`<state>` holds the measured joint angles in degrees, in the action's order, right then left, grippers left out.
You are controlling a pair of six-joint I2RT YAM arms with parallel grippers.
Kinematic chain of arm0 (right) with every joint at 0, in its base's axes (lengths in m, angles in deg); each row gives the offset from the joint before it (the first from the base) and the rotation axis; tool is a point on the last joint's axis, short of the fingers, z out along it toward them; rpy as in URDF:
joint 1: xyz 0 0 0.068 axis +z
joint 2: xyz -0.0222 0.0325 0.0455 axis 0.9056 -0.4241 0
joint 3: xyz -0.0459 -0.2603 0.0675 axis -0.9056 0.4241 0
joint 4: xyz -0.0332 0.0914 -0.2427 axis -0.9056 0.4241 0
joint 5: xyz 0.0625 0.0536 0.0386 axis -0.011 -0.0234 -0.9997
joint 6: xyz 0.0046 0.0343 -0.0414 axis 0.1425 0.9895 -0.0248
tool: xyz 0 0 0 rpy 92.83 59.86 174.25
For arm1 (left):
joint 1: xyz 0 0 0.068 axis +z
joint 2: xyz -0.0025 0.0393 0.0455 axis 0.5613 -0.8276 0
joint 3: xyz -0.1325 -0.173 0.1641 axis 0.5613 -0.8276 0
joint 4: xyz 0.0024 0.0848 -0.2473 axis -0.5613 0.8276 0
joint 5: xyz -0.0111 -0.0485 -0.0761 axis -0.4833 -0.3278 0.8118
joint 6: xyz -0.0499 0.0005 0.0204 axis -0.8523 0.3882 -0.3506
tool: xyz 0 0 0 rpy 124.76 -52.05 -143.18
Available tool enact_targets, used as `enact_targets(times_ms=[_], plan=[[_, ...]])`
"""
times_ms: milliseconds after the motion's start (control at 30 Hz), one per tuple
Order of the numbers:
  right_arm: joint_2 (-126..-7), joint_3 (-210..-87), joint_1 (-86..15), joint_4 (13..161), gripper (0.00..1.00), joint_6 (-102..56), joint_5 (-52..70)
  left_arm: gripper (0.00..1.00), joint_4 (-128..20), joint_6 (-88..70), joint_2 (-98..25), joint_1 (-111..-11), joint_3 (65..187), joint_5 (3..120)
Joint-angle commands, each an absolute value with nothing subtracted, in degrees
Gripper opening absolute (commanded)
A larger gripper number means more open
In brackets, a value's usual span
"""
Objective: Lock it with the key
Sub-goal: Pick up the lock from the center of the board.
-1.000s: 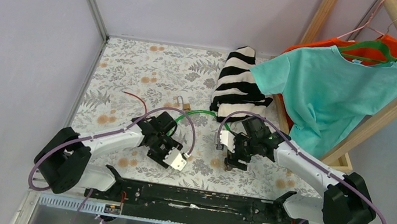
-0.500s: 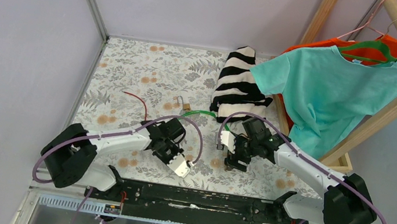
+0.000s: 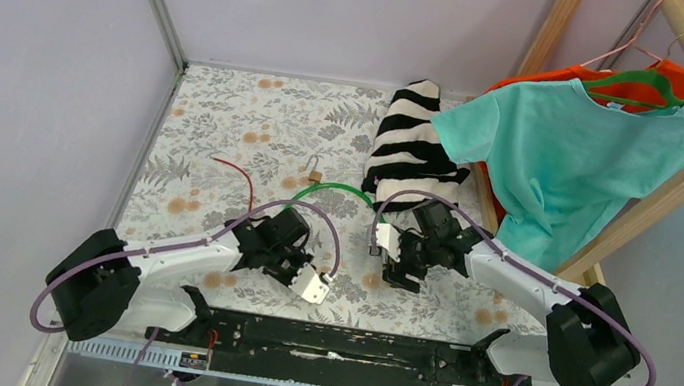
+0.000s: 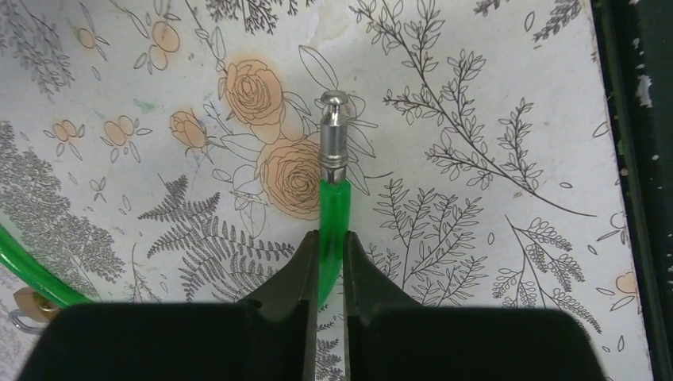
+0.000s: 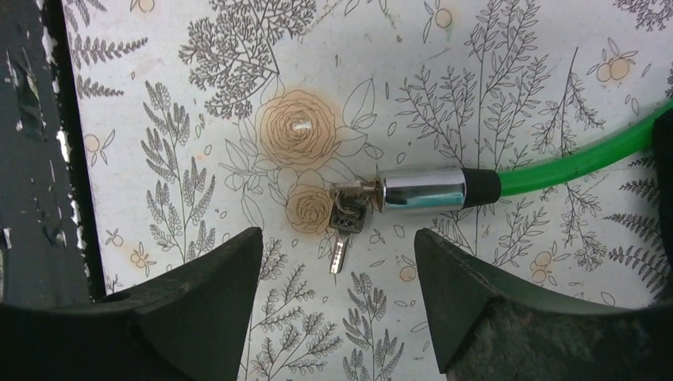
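Observation:
A green cable lock (image 3: 334, 188) arcs across the floral table. My left gripper (image 4: 331, 238) is shut on the green cable (image 4: 334, 208) just behind its silver pin end (image 4: 334, 131), which sticks out past the fingertips over the table. It shows near the front edge in the top view (image 3: 314, 280). My right gripper (image 5: 337, 254) is open and hovers above the chrome lock barrel (image 5: 421, 190) at the cable's other end. A bunch of keys (image 5: 346, 221) hangs in the barrel's end, lying between the jaws. It also shows in the top view (image 3: 394, 273).
A small brass padlock (image 3: 313, 174) and a red wire (image 3: 236, 174) lie behind the cable. A striped garment (image 3: 411, 142) lies at the back. A wooden rack (image 3: 662, 188) with a teal shirt (image 3: 566, 154) stands at right. The black base rail (image 3: 337, 344) runs along the near edge.
My left gripper has moved slightly right and shut on the cable. The cable's arc and the padlock have shifted a little back. The right gripper has barely moved.

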<state>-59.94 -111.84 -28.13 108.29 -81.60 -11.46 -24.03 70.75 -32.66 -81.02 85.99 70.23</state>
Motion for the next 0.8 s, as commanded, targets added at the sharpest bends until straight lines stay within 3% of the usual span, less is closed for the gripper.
enact_targets(times_ms=[0,367,767], plan=[[-60.70,-114.68,-27.73,104.73,0.77,-76.90,-14.72,0.03,-26.47,70.63,-30.61,-81.26,85.78,73.03],[-67.07,-119.83,-31.22,100.16,0.75,-49.51,-3.25,0.07,-26.14,65.66,-32.47,-82.58,89.18,78.90],[-74.34,-119.24,-31.29,98.61,0.64,-45.17,8.48,0.09,-32.44,56.33,-37.02,-87.87,91.54,76.26]])
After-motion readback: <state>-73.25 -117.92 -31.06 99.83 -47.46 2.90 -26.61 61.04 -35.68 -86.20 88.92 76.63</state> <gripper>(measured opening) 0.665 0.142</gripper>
